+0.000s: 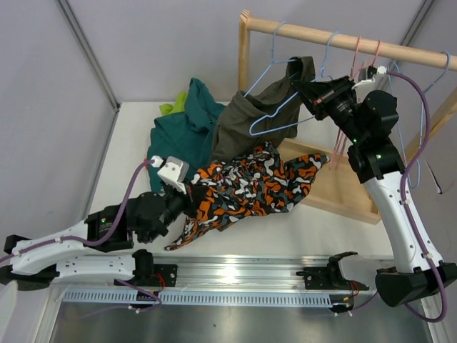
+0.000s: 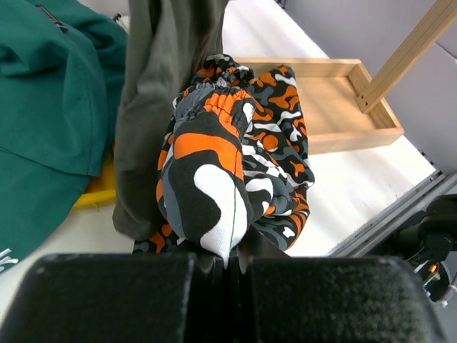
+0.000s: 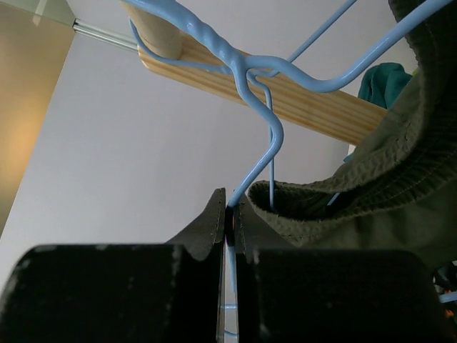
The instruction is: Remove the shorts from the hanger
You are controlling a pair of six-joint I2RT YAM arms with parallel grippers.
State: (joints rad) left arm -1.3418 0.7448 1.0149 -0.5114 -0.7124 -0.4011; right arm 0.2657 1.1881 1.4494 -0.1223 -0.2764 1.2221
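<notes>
One pair left on blue hanger (image 3: 246, 69), olive shorts (image 1: 235, 127); right gripper (image 3: 228, 214) pinches its wire, left gripper (image 2: 230, 257) clamps camo shorts (image 2: 211, 164).

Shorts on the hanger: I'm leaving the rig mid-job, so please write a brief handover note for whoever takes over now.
Left gripper: shut on the camouflage shorts, which it holds up above the table.
Right gripper: shut on the wire of the blue hanger, by the wooden rail.
Done: teal shorts and lime green shorts are piled on the table.
Left: olive-grey shorts hang on the blue hanger; free them.
</notes>
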